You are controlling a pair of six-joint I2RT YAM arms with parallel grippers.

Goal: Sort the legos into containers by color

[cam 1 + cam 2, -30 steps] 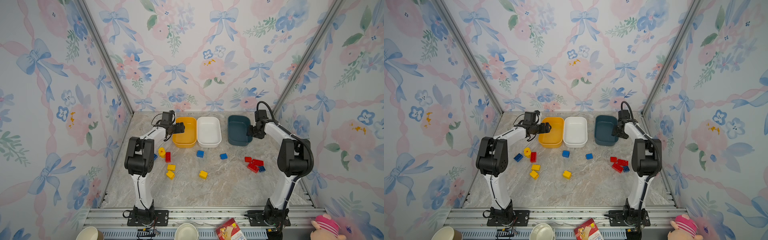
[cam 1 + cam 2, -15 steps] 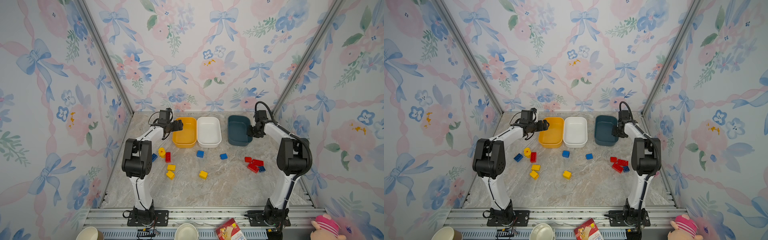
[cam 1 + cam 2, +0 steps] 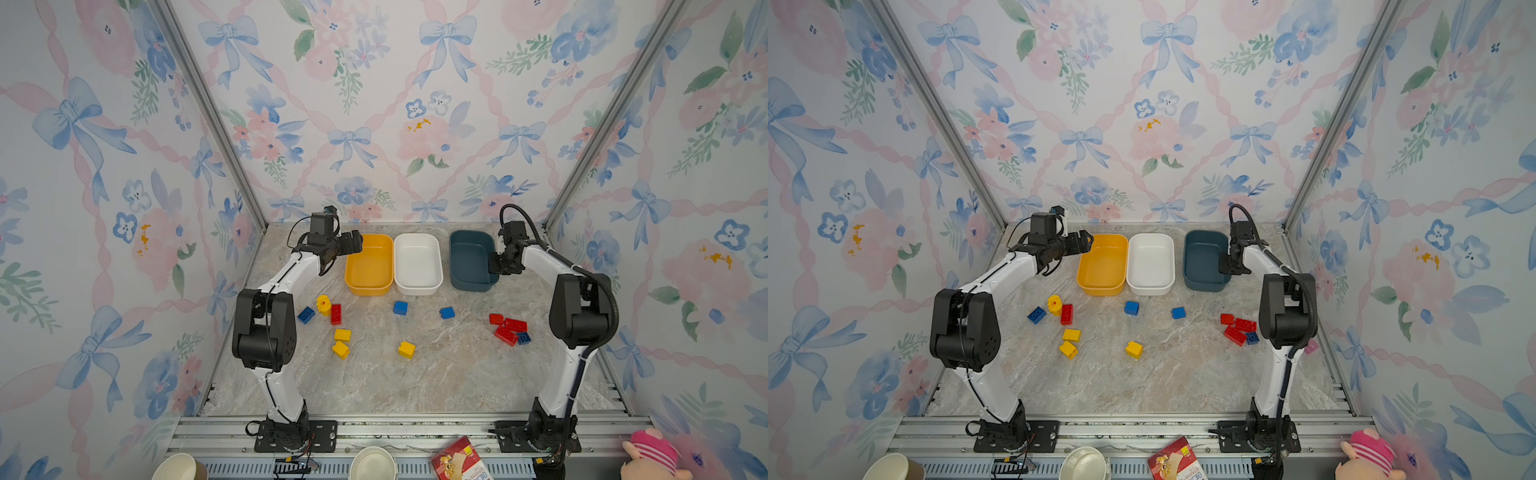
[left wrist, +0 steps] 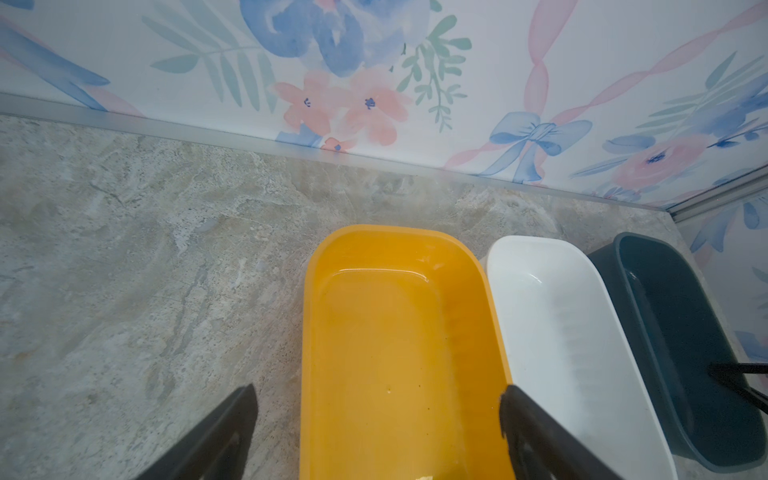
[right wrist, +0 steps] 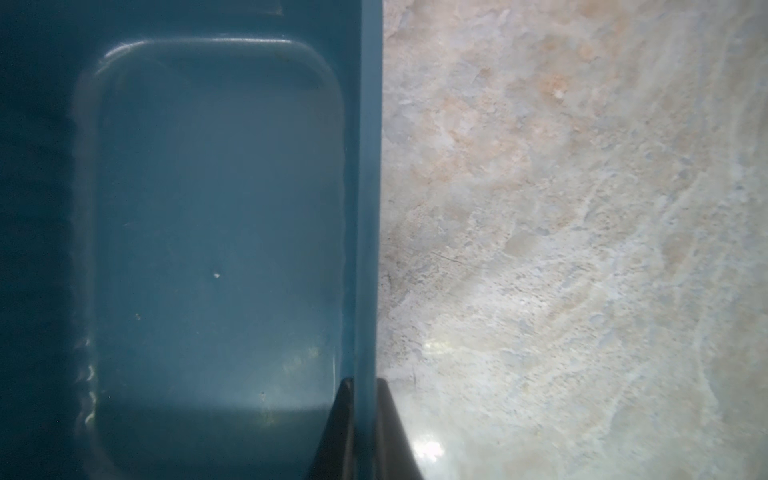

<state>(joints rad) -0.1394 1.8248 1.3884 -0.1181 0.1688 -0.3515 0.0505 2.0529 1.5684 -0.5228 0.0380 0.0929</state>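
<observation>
Pinching shut just now on the teal tub [image 3: 471,286]'s three-o'clock wall, the right gripper [image 5: 361,390] probably means to shift it; the left gripper [image 4: 377,390] gapes empty, legos [image 3: 406,349] unsorted.

Robot data-collection cell, lab-type rig. Three walls are flat floral bow-print wallpaper panels [image 3: 374,124] set in bare aluminium corner posts [image 3: 210,112]. Two white-and-black robot arms [image 3: 266,328] are bolted to an aluminium extrusion rail [image 3: 415,432] along the front of a marble-look bench [image 3: 436,382]. Small red, blue and yellow plastic bricks [image 3: 407,349] and three shallow plastic tubs [image 3: 417,290] sit on the bench. Outside the rail lie paper cups [image 3: 178,469], a red snack packet [image 3: 457,461] and a pink plush toy [image 3: 648,457].
</observation>
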